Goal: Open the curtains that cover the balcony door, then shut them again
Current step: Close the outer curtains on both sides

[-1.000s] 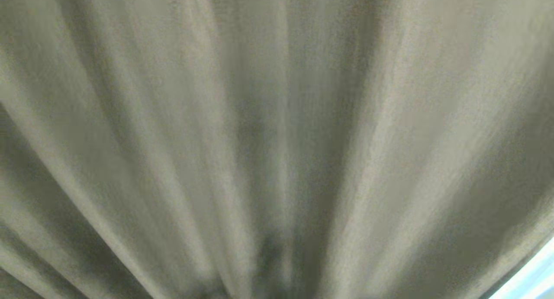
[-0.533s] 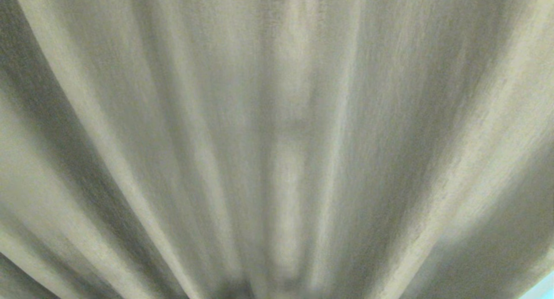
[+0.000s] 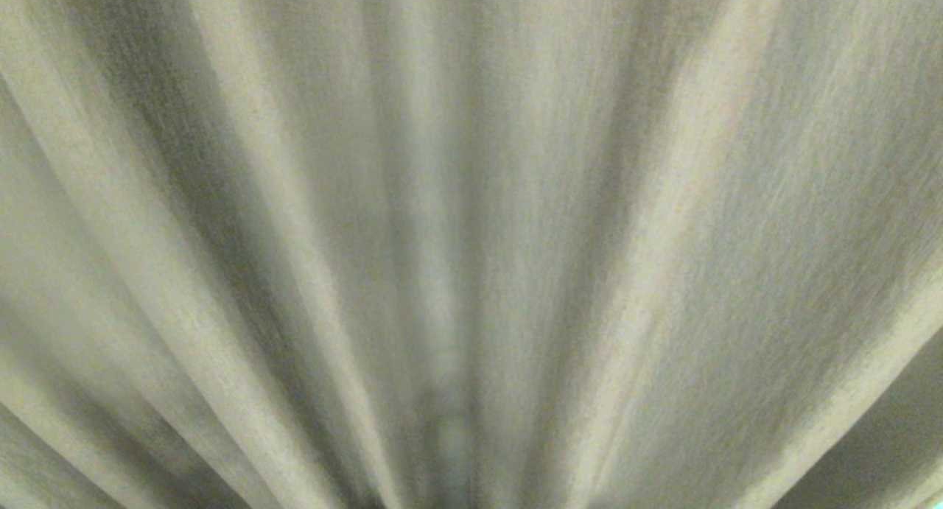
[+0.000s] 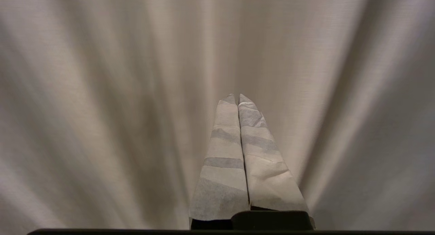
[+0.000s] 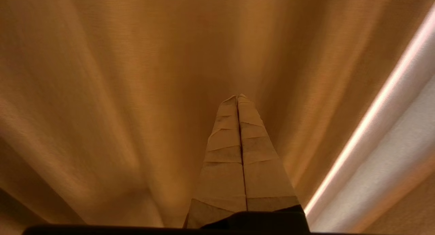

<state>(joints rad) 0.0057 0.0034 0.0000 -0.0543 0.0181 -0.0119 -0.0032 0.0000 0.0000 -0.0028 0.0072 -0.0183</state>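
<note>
Pleated beige-grey curtains (image 3: 471, 199) fill the whole head view at very close range, and no arm shows there. The same folds of curtains (image 4: 102, 92) fill the left wrist view, where my left gripper (image 4: 237, 98) is shut with its taped fingers pressed together and nothing between them. In the right wrist view my right gripper (image 5: 237, 98) is likewise shut and empty, pointing at the curtains (image 5: 119, 75). A paler strip (image 5: 390, 136) of fabric edge runs beside it. The balcony door is hidden behind the fabric.
The whole head view has shifted sideways along the folds, and the bright sliver at its lower right corner has slipped out of view, so the camera has moved.
</note>
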